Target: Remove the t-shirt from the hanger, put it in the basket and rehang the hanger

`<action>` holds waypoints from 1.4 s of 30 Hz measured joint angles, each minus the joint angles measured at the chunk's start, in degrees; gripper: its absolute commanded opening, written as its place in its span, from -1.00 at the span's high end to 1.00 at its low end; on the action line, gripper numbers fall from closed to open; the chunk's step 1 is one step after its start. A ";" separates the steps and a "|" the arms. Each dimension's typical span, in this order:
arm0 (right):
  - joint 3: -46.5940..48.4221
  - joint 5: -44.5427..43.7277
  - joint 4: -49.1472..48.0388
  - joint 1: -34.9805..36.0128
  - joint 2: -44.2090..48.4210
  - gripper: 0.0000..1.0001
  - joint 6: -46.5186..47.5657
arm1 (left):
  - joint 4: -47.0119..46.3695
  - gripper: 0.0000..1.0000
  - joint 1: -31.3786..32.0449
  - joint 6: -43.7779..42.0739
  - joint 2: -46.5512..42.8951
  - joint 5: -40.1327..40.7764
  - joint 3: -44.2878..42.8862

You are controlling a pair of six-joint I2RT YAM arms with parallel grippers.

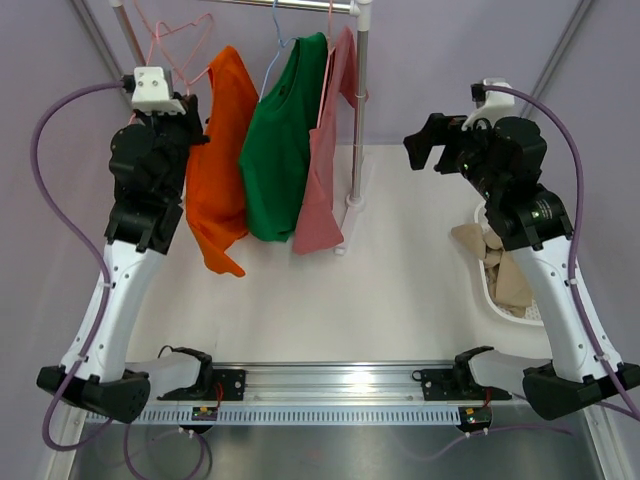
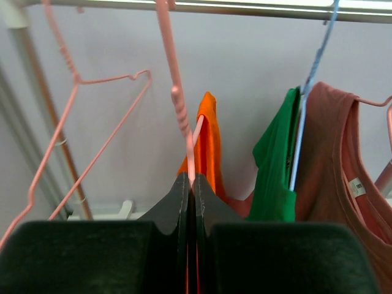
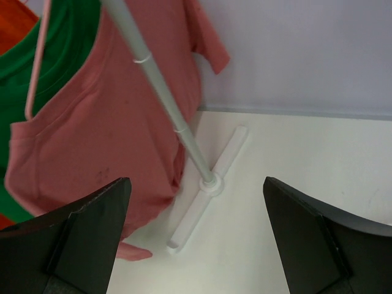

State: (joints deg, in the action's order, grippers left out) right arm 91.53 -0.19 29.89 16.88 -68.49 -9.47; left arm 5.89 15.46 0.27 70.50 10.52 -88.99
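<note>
left gripper [image 2: 191, 187] clamped shut on pink hanger [image 2: 179, 110] neck carrying orange t-shirt [image 2: 209, 144] under the rail [image 2: 245, 7], right gripper [image 3: 196, 184] wide open and empty: hold hanger steady, peel shirt off one shoulder first

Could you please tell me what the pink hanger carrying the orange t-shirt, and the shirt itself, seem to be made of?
The pink hanger looks like thin coated wire: smooth, with a twisted neck. The orange t-shirt looks like soft matte knit fabric, hanging in loose folds.
</note>
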 measured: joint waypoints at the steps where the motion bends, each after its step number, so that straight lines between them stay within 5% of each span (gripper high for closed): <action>1: 0.52 0.90 -0.02 1.40 -0.52 -0.99 0.61 | -0.11 1.00 0.31 0.52 -2.23 1.86 2.08; 12: -9.73 11.63 -4.28 20.17 2.10 -0.99 5.46 | 3.89 1.00 2.75 5.31 -18.25 22.75 19.47; 26: -24.30 16.46 -24.68 35.87 -7.48 -0.99 3.15 | 20.24 1.00 6.49 20.52 -3.32 52.78 14.34; 42: -26.12 13.49 -54.01 47.76 -20.35 -0.99 0.90 | 21.92 1.00 10.08 21.49 -3.23 61.83 12.17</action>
State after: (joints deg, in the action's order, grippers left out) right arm 65.41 13.30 -24.12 64.64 -88.84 -8.58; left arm 27.81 25.54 21.76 67.26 72.36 -76.82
